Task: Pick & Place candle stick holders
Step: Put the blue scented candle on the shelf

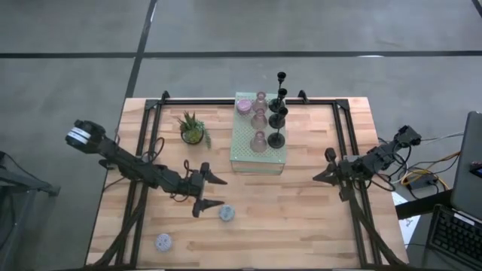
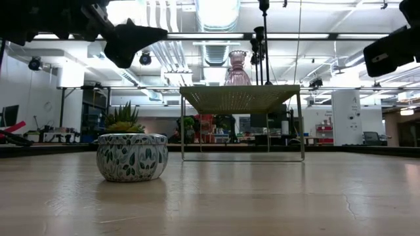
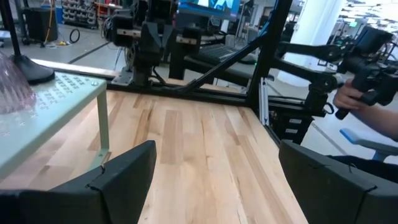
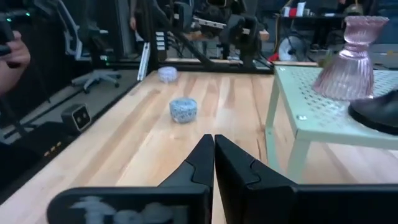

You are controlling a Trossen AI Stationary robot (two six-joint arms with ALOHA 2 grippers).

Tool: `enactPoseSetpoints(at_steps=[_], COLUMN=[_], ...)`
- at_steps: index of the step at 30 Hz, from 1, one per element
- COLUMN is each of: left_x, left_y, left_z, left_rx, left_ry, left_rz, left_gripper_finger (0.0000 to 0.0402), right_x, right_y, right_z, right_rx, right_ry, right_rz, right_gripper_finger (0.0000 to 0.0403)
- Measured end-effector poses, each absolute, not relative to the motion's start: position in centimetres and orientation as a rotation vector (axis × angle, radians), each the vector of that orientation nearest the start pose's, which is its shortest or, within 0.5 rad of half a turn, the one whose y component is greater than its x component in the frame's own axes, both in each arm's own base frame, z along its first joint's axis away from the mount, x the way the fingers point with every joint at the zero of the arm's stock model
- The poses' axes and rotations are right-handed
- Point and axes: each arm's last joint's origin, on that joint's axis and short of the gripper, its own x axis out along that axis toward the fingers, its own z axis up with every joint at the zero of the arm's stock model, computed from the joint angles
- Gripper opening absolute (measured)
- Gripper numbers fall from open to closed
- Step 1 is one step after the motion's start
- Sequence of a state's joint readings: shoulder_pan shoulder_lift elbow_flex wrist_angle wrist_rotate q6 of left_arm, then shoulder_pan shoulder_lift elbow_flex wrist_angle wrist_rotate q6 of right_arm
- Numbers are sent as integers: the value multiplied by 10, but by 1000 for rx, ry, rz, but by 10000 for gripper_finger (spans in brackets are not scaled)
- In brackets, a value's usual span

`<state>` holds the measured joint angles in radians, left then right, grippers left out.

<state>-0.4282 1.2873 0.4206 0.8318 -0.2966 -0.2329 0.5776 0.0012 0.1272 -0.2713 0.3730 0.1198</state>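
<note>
I read the scene from the table (image 1: 301, 226) down to the smallest parts. The pale green perforated block (image 1: 258, 150) stood at 12 o'clock from table centre, carrying the upright pink glass holders (image 1: 259, 119) and, just beside them, the black slim-stemmed holders (image 1: 279, 113). A potted plant (image 1: 192, 129) stood at about 10 o'clock. Two small round pale holders lay on the bare wood: one (image 1: 227, 214) at about 7 o'clock, just beside the left gripper (image 1: 212, 193), the other (image 1: 163, 242) farther out at 8 o'clock, near the front edge.

I judged the step in hand to be picking up the nearer pale holder. To do it well, I would centre the spread fingers over its round body, descend squarely, and close gently so it does not roll or skid.

The left arm reached in high from 9 o'clock, its gripper clear of the wood with fingers spread wide and empty. The right gripper (image 1: 322, 176) waited at 3 o'clock, pointing toward the block, fingers pressed together on nothing.
</note>
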Motion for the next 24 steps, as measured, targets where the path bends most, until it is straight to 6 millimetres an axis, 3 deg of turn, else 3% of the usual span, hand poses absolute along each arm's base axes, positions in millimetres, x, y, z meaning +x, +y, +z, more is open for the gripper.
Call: enactPoseSetpoints(at_steps=[11, 16, 24], left_x=[241, 248, 260], left_y=[-102, -114, -137], left_z=[192, 201, 220], left_rx=[-229, -252, -214], left_ry=[121, 164, 444], left_rz=[-159, -258, -175], left_gripper_finger=[344, 344, 344], right_x=[77, 78, 78], right_y=[35, 35, 35], right_z=[185, 182, 182], right_rx=[33, 31, 31], right_ry=[113, 126, 126], right_rz=[113, 97, 98], right_gripper_finger=[8, 8, 8])
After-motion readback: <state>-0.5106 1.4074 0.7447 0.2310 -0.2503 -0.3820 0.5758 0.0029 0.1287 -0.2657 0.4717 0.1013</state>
